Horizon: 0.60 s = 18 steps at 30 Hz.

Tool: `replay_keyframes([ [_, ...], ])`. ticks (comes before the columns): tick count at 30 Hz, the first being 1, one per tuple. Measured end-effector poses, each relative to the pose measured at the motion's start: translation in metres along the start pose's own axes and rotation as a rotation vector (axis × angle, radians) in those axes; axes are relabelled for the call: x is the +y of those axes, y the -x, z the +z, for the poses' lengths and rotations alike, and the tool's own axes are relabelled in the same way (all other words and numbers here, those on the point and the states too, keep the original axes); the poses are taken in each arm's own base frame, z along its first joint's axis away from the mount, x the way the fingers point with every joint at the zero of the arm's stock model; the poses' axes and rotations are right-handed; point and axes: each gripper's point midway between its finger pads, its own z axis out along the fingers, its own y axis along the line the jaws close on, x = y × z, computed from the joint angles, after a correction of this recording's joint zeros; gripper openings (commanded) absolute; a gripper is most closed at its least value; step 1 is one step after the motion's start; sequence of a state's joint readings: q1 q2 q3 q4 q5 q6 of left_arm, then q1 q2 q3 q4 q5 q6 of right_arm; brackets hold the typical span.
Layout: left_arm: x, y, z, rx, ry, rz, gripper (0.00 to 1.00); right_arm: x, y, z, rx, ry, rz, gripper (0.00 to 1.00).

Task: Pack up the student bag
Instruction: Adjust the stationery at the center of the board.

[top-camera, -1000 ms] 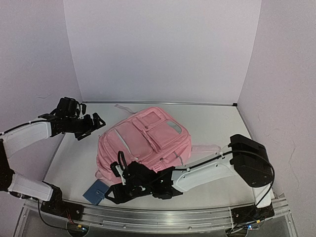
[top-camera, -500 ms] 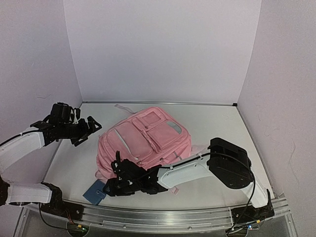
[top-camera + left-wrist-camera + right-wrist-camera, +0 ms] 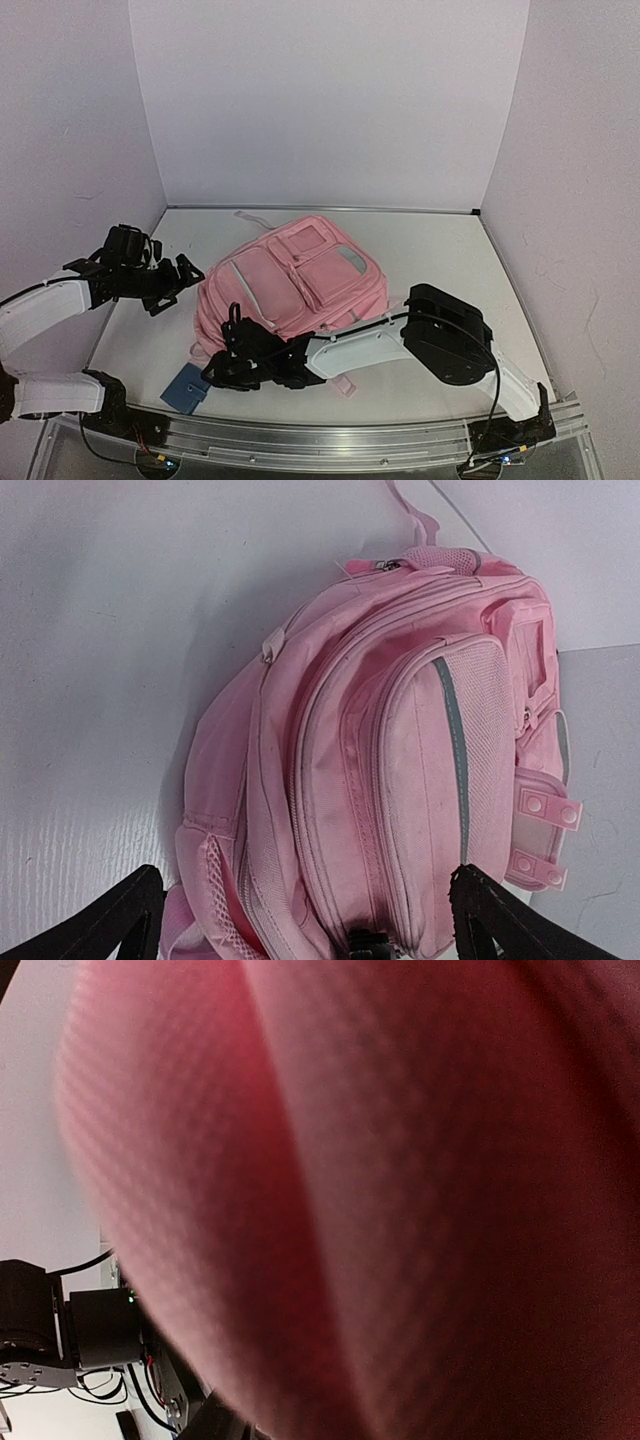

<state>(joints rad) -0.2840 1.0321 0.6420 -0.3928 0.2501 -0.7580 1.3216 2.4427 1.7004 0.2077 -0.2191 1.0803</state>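
A large, soft pink fabric backpack [image 3: 300, 285] lies on its back in the middle of the white table [image 3: 440, 250]. Its zipped front pockets face up and its near-left bottom corner points toward the arms. The right arm stretches low across the front of the table, so the right gripper [image 3: 222, 352] sits right at that corner. Its wrist camera is so close that blurred pink weave fills almost the whole view, which suggests the gripper is pressed against the fabric. Neither view shows its fingers plainly, so I cannot tell whether they are spread, closing or pinching cloth. My guess is that it is after a fold or edge there, to lift or steady the backpack for loading. The left gripper [image 3: 172, 283] hangs off the backpack's left side, apart from it. Its fingers are spread wide and hold nothing, and its camera looks along the mesh side pocket as if waiting to help. A small flat blue square [image 3: 187, 388] lies on the table just beside the right gripper, outside the backpack and probably meant to go in.
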Motion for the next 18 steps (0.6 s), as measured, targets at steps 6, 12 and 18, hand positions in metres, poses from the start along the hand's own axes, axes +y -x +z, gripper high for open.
replay_keyframes([
  [6,0.006,-0.006,0.004,0.016,0.004,-0.010,0.87,0.004,0.002,0.007,-0.005,0.028,0.003,0.25],
  [12,0.022,-0.025,0.012,0.064,0.026,-0.046,0.84,0.010,0.005,0.007,-0.009,0.061,-0.001,0.26],
  [18,0.051,-0.053,0.018,0.125,0.083,-0.108,0.78,0.015,0.001,0.015,0.010,0.104,-0.006,0.25],
])
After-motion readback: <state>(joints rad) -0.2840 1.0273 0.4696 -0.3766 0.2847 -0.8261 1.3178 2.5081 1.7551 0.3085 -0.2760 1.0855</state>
